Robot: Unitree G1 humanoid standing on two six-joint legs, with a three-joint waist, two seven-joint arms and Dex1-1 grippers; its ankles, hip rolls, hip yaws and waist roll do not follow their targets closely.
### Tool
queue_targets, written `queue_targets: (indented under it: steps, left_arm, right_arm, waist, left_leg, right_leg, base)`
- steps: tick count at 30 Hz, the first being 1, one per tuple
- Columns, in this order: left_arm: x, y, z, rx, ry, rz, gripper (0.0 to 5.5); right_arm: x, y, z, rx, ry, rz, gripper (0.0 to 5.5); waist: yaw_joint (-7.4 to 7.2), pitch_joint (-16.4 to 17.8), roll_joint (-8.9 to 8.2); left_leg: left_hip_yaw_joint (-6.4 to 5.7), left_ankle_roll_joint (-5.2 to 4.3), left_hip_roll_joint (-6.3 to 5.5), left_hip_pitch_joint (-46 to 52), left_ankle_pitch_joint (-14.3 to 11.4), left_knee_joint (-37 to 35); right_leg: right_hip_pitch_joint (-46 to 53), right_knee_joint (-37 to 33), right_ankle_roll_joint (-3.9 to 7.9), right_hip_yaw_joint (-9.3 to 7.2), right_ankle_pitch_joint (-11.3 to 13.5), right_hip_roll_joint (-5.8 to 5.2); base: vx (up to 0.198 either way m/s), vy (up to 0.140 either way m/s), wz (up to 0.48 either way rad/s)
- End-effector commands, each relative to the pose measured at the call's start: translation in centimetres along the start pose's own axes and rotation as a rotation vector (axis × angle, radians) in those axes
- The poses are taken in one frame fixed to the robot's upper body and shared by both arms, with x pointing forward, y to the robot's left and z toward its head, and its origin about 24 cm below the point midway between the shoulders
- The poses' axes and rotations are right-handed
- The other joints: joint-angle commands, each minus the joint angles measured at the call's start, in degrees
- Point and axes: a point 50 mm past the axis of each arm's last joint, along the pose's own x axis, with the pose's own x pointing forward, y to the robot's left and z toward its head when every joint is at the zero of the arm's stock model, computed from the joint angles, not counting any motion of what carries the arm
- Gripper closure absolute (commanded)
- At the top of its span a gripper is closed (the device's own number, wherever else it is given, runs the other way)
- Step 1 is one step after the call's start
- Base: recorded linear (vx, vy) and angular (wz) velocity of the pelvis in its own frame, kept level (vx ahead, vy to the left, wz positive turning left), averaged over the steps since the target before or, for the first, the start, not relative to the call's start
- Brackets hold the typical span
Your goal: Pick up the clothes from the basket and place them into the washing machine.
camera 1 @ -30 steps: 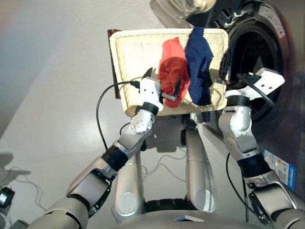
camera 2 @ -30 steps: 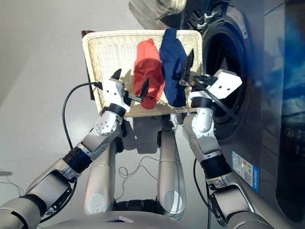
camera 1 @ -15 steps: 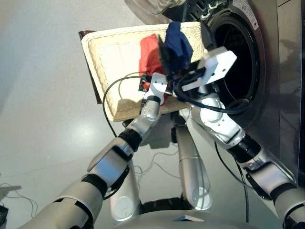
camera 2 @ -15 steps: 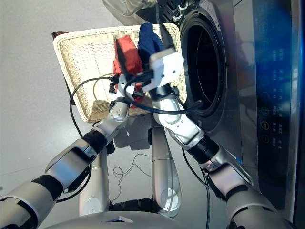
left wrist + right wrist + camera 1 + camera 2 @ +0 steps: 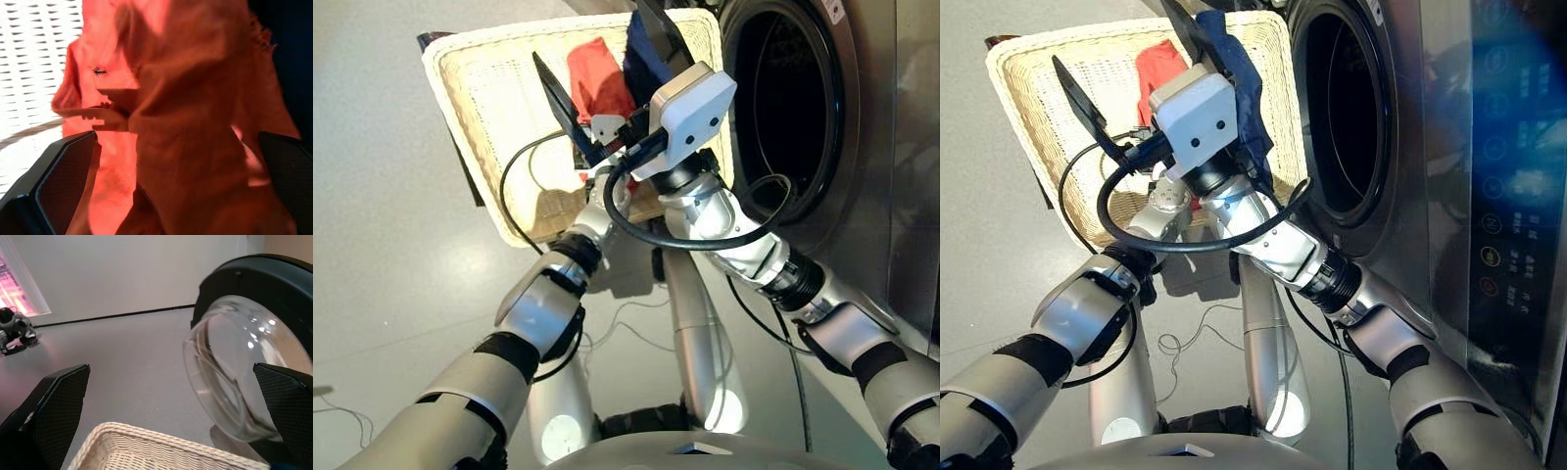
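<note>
The 2 garments in view are lying in the basket (image 5: 489, 93), toward its right half next to the washing machine (image 5: 1430, 147): the orange-red garment (image 5: 597, 78) is stretching from near to far, and the navy blue garment (image 5: 1239, 83) is lying just to its right, with the same near-to-far long axis. The black garment is not showing in any view. The left end effector (image 5: 176, 147) is sitting right at the orange-red garment, its 2 fingers spread on either side of the bunched cloth, so that piece is lying directly ahead of it and between its fingers, not yet pinched. The right end effector (image 5: 651, 24) is reaching over the navy blue garment toward the basket's far rim, fingers spread and holding nothing, with the open porthole door (image 5: 230, 382) beyond. The left arm is judged the nearer one for the orange-red piece; a straight closing on the fold looks like the next step, while the drum opening (image 5: 783, 108) is waiting open to the right.
</note>
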Motion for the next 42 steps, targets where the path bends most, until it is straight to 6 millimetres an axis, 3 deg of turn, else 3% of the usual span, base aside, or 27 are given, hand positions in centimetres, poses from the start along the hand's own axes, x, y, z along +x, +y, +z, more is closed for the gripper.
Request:
queue_targets:
  steps: [1, 2, 3, 11, 12, 13, 22, 23, 28, 38, 42]
  left_arm:
    - [0.2, -2.4, 2.8, -0.068, -0.045, -0.020, 0.00]
    - [0.2, -2.4, 2.9, -0.069, -0.046, -0.017, 0.00]
    - [0.2, -2.3, 2.9, -0.073, -0.042, -0.015, 0.00]
    - [0.5, -1.9, 3.1, -0.083, -0.027, 0.010, 0.00]
    - [0.5, -1.9, 3.1, -0.082, -0.028, 0.010, 0.58]
    - [0.6, -1.9, 3.2, -0.081, -0.030, 0.012, 5.39]
    - [0.4, -2.0, 2.5, -0.068, -0.004, 0.012, 5.50]
    - [0.3, -2.1, 2.5, -0.069, -0.007, 0.012, 5.50]
    - [-0.1, -2.2, 1.7, -0.088, -0.002, 0.005, 5.50]
    - [-3.0, -2.1, -0.7, -0.002, -0.159, -0.085, 5.50]
    - [-5.1, -0.7, -0.7, -0.013, -0.285, -0.146, 5.50]
  right_arm:
    - [0.9, 1.6, 4.3, 0.087, -0.209, 0.067, 0.00]
    - [0.8, 1.6, 4.4, 0.089, -0.211, 0.070, 0.00]
    - [0.8, 1.6, 4.3, 0.087, -0.206, 0.075, 0.00]
    - [0.5, 1.4, 4.4, 0.098, -0.198, 0.087, 0.00]
    - [0.5, 1.3, 4.4, 0.096, -0.198, 0.085, 0.00]
    - [0.4, 1.2, 4.4, 0.096, -0.197, 0.083, 0.00]
    - [0.0, 0.2, 3.9, 0.072, -0.164, 0.052, 0.00]
    - [-0.1, 0.0, 3.8, 0.058, -0.158, 0.044, 0.00]
    - [-0.7, -1.5, 2.9, -0.008, -0.115, -0.031, 0.00]
    - [-4.5, -5.9, 0.4, -0.171, 0.030, -0.248, 0.00]
    - [-6.7, -7.4, -0.3, -0.219, 0.097, -0.332, 0.00]
  waist:
    - [0.46, -0.66, -1.83]
    - [0.23, -0.63, -1.85]
    - [0.23, -0.66, -1.68]
    - [-0.31, -0.68, -2.13]
    - [-0.33, -0.68, -2.11]
    - [-0.38, -0.72, -2.12]
    - [-0.57, -2.06, -1.97]
    - [-0.70, -1.99, -2.15]
    - [-0.33, -1.69, -2.02]
    - [1.90, -0.63, 0.66]
    - [3.53, -0.63, 2.08]
  left_leg:
    - [-2.40, -1.60, 2.06, -3.49, -1.68, 7.41]
    - [-2.31, -1.34, 2.04, -4.75, -0.37, 8.11]
    - [-2.48, -1.71, 2.36, -4.36, -2.93, 10.03]
    - [-1.64, -1.66, 3.04, -5.49, -4.14, 12.43]
    - [-1.57, -1.64, 3.01, -5.61, -4.08, 12.39]
    - [-1.54, -1.60, 2.98, -5.62, -3.98, 12.22]
    - [-1.34, -1.59, 3.04, -4.91, -2.61, 9.35]
    - [-1.19, -1.26, 2.63, -5.22, -0.13, 8.00]
    - [-0.43, -1.28, 1.83, -0.80, 2.28, 1.30]
    - [0.63, -0.97, -3.72, 15.30, 7.84, -16.20]
    - [1.44, -0.81, -6.34, 21.80, 9.73, -22.58]
  right_leg:
    - [-0.37, 9.28, 4.29, -1.53, -6.59, -1.70]
    - [-1.65, 9.55, 4.22, -1.45, -5.15, -1.52]
    - [-1.53, 11.62, 4.35, -1.67, -7.54, -1.29]
    - [-3.45, 13.32, 4.38, -1.57, -7.90, -0.59]
    - [-3.50, 13.27, 4.35, -1.50, -7.83, -0.44]
    - [-3.49, 13.11, 4.30, -1.46, -7.74, -0.34]
    - [-2.66, 10.69, 3.99, -1.29, -6.31, -0.54]
    - [-2.68, 9.10, 3.92, -1.07, -3.93, -0.79]
    - [1.48, 4.52, 4.31, -1.11, -2.11, -1.70]
    - [16.81, -8.41, 5.66, -1.70, 1.14, -4.07]
    - [22.85, -14.21, 6.79, -1.46, 3.20, -5.03]
  base:
    - [0.007, -0.026, -0.191]
    - [0.007, -0.012, -0.178]
    - [0.000, 0.000, 0.000]
    - [0.013, 0.003, -0.010]
    - [0.000, 0.000, 0.000]
    - [0.000, 0.000, 0.000]
    - [-0.014, 0.001, 0.000]
    - [-0.125, 0.006, -0.005]
    - [-0.024, 0.002, -0.008]
    - [0.052, 0.016, 0.072]
    - [0.090, 0.040, -0.051]
